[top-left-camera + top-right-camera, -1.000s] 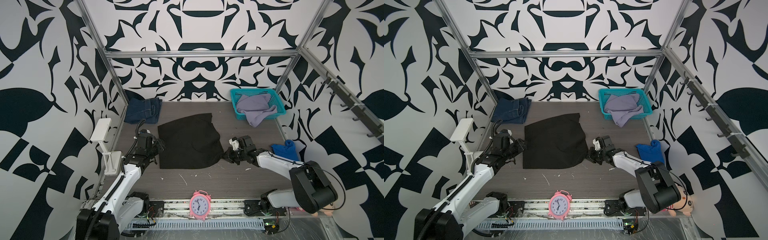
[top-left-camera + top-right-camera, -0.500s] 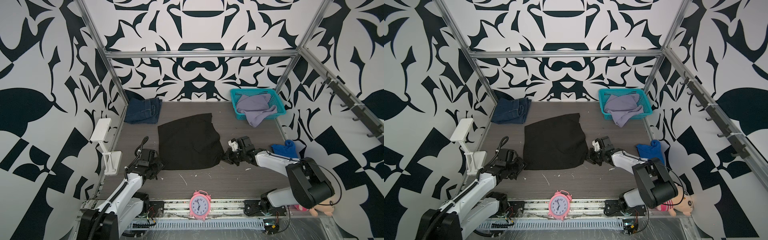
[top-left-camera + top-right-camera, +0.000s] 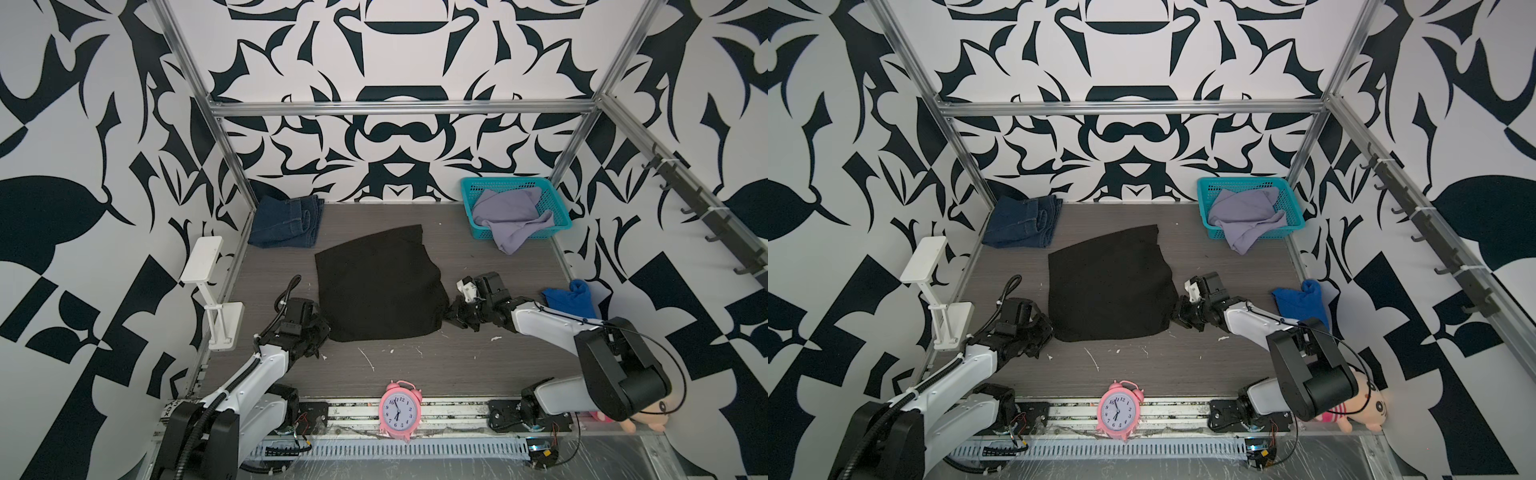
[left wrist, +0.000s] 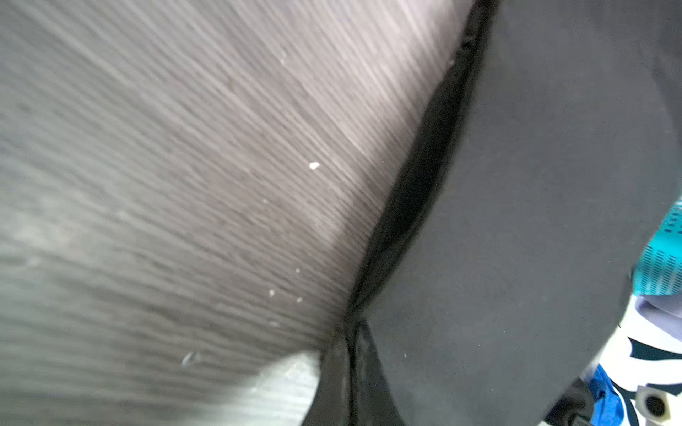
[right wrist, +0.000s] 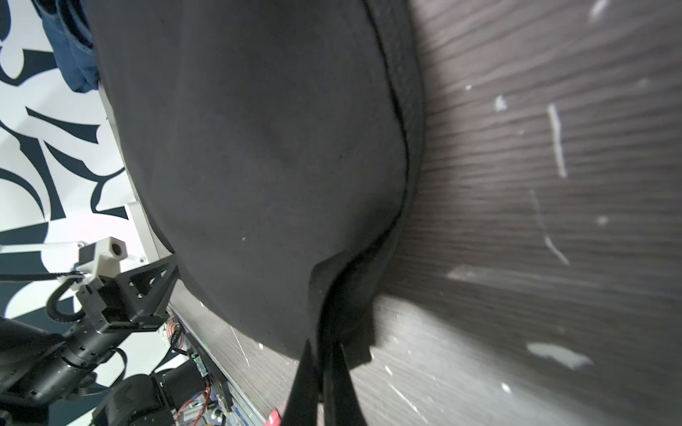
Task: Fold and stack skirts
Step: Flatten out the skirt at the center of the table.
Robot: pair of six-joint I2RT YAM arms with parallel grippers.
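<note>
Black matte cloth: the plain black skirt [image 3: 378, 286] [image 3: 1108, 286] lies spread flat at the centre of the dark grey wood-grain tabletop [image 3: 415, 361]. It is roughly a trapezoid, narrower at its 12 o'clock edge, and its near hem bulges in a soft curve.

Left gripper [image 3: 322, 328] [image 3: 1044, 330] sits at the skirt's 7 o'clock corner. In the left wrist view [image 4: 347, 332] the dark fingers [image 4: 332, 387] are pressed together with the corner of the doubled hem pinched between them.

Right gripper [image 3: 451, 313] [image 3: 1179, 316] sits at the 4 o'clock corner. In the right wrist view [image 5: 324, 346] it is closed, with a bunched fold of the black fabric [image 5: 258, 147] running down into the finger tips. The hem there shows a rolled, stitched band.

The dark blue denim skirt [image 3: 286, 222] [image 3: 1021, 222] is folded into a thick rectangle with visible seams at 10 o'clock, in the far corner and clear of the black one.

The light lavender-purple skirt [image 3: 509, 216] [image 3: 1246, 216] lies crumpled in the teal perforated plastic basket [image 3: 505, 181] at 2 o'clock, with one flap hanging over the near rim onto the table.

- Bright blue cloth [image 3: 569, 297], crumpled, at 3 o'clock against the wall.
- Pink round twin-bell alarm clock [image 3: 400, 409] at 6 o'clock on the front rail.
- Pink striped plush toy [image 3: 1366, 405] at 5 o'clock behind the right arm's base.
- White scuffs and flecks on the tabletop along the near side.
</note>
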